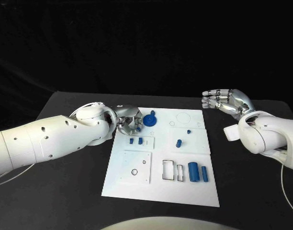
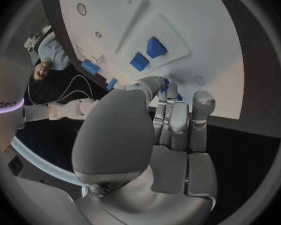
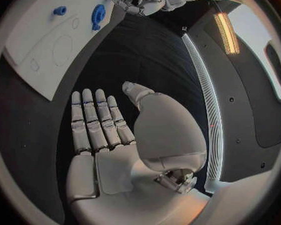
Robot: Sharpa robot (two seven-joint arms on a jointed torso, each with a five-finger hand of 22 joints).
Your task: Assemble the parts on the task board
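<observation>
Black table [image 1: 63,191] ran edge to edge under darkness, and the white task board [image 1: 162,194] lay in its middle, longer toward the robot than across. Its recesses were the story: near the far left corner a blue gear [image 1: 151,119] stood up on the board, just beside the left hand [image 1: 126,122], whose fingers [image 1: 129,128] curled in close at the board's left edge — whether they actually pinched anything beside the gear I could not tell. From the left wrist camera those fingers [image 2: 178,116] pointed at the board with a sliver of blue at their tips, and two blue blocks [image 2: 148,54] sat in a raised square panel just beyond. On the head view those same small blocks [image 1: 136,141] lay side by side in the panel below the gear. In the panel to the right a small blue peg [image 1: 188,131] stood, with an oblong blue piece [image 1: 179,143] lying near it. Closer to the robot, two rectangular slots sat empty, and two blue cylinders [image 1: 197,172] lay just beside them — one thick, one thin. The near-left square plate [image 1: 134,166] showed small holes and nothing blue. The right hand [image 1: 224,101] hovered off the board's far right corner over the black table, fingers [image 3: 95,119] straight and side by side, thumb apart, holding nothing. Part of a printed word showed on the robot's body in the left wrist view, too cut off to read.
</observation>
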